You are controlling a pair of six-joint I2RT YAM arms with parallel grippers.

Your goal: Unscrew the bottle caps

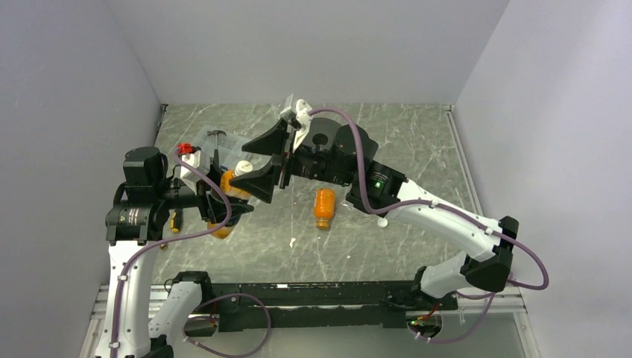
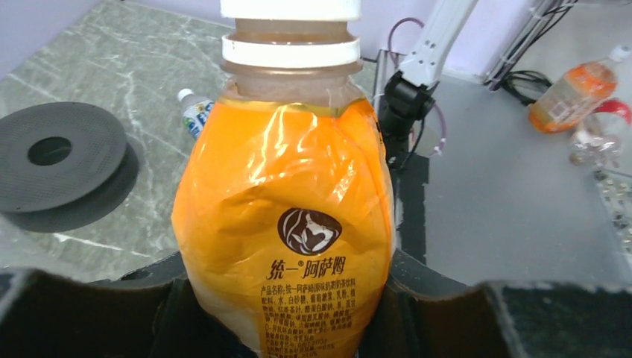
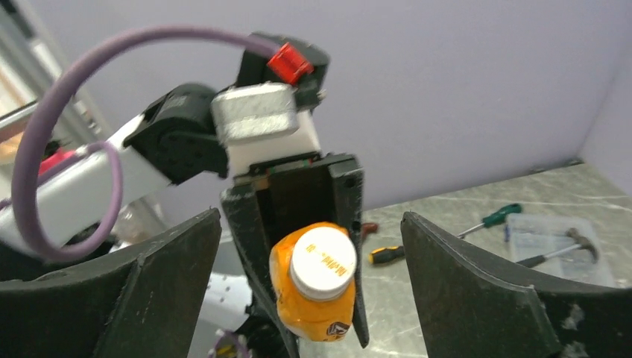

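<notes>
My left gripper is shut on an orange bottle and holds it off the table, its white cap pointing at the right arm. In the left wrist view the bottle fills the frame between the jaws, with the cap at the top edge. My right gripper is open, one finger on each side of the cap, not touching it. In the right wrist view the cap faces the camera between the spread fingers. A short orange bottle lies on the table. A small bottle with a white cap lies further off.
A black disc with a hole lies on the marble table. Screwdrivers and a clear plastic box with a hammer lie at the table's far left. The enclosure walls stand close on three sides. Another orange bottle lies beyond the right arm's base.
</notes>
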